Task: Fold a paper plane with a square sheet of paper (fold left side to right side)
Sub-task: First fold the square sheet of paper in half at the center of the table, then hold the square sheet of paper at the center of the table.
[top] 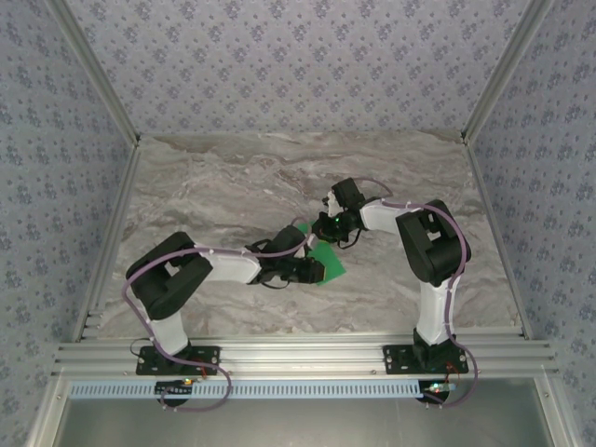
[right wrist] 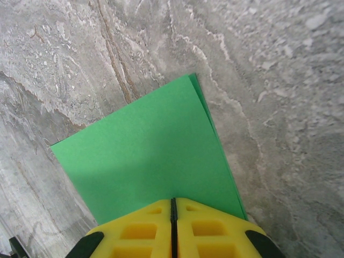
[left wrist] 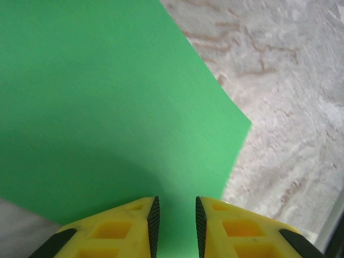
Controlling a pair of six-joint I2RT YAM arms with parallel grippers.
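On the grey marbled surface (top: 233, 177), my left pincer (left wrist: 176, 215) stands narrowly parted over the square sheet of paper (left wrist: 107, 97). My right pincer (right wrist: 173, 207) is closed tight at the sheet's edge; the doubled-over sheet lies flat mid-surface between both arms.

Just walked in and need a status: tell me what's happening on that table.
Both arms are working on one green sheet of paper on the marble table. The right gripper is shut at one edge of the sheet. Two layers show along a side, so a fold looks made. The left gripper sits low over the paper, jaws slightly apart. No plane shape yet.
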